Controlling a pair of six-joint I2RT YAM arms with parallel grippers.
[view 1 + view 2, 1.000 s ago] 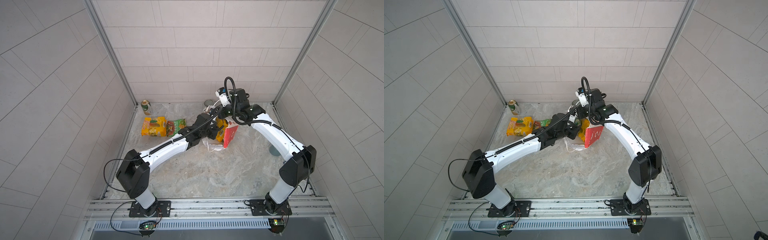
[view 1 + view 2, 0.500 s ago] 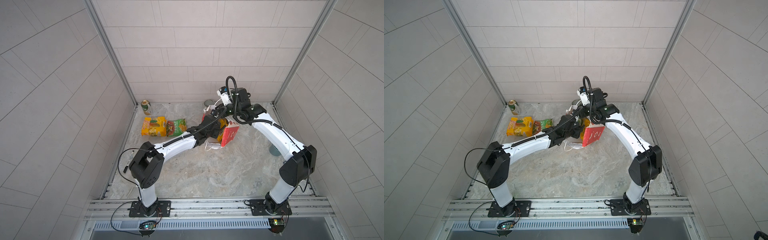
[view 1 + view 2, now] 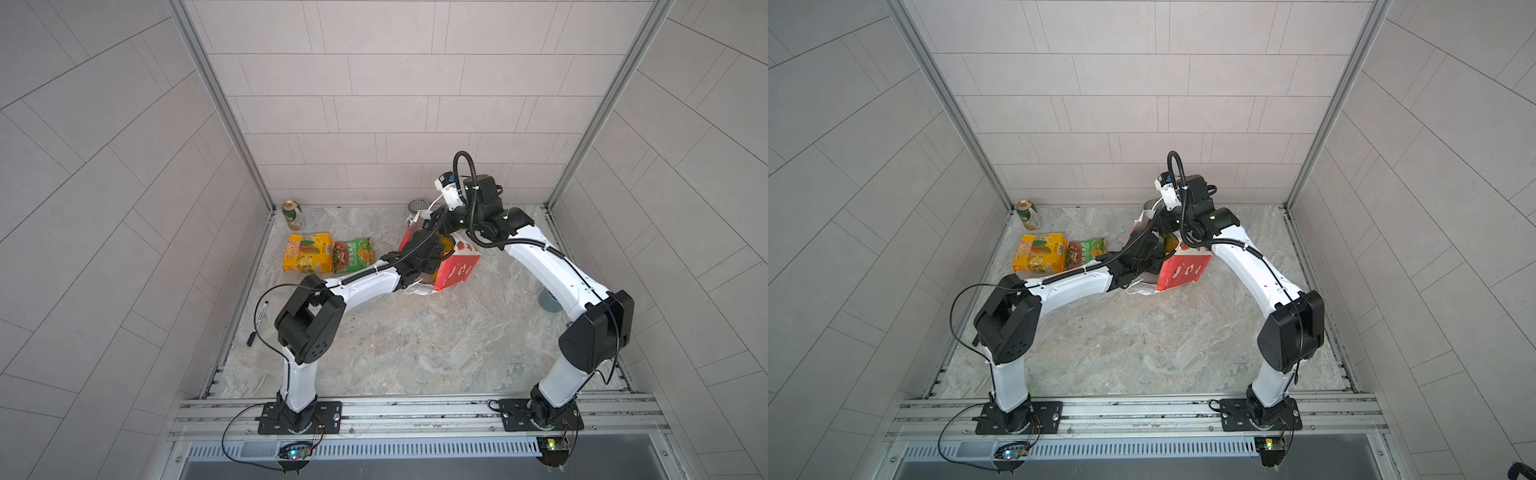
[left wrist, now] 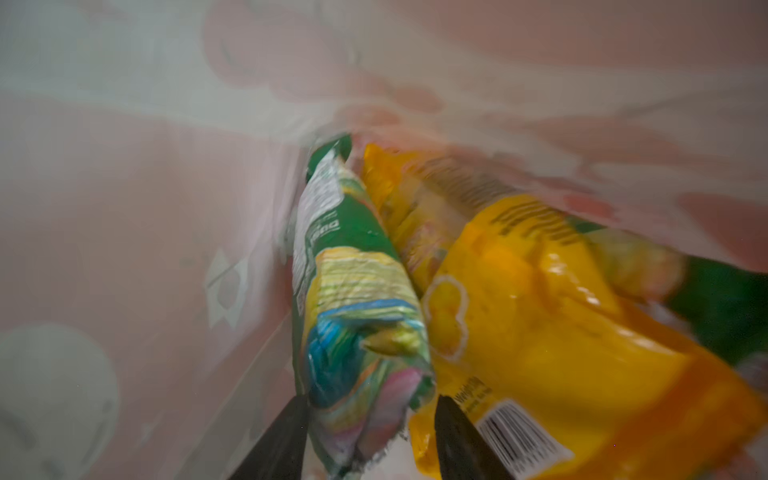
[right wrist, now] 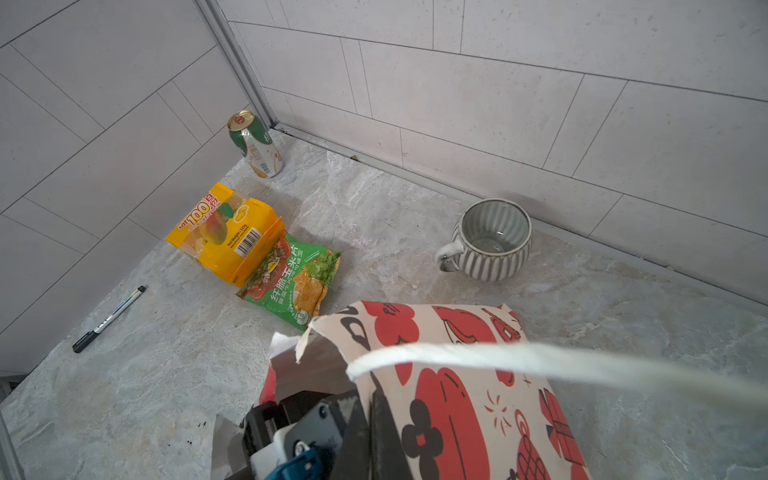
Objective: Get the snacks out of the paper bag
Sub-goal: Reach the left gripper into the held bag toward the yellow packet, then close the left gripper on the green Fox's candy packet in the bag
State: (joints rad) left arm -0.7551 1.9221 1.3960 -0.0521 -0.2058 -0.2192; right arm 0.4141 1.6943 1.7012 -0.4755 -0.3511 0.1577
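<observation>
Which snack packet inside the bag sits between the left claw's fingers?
The green-yellow packet, straddled by the left claw; the yellow-orange packet beside it in the paper bag lies outside the fingers.

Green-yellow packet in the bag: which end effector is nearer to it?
Left. The left end effector is inside the paper bag, straddling the green-yellow packet; the right end effector clamps the bag's rim.

paper bag [image 4: 124,187] | snacks [image 4: 519,291] block ahead | free beside bare wall
</observation>
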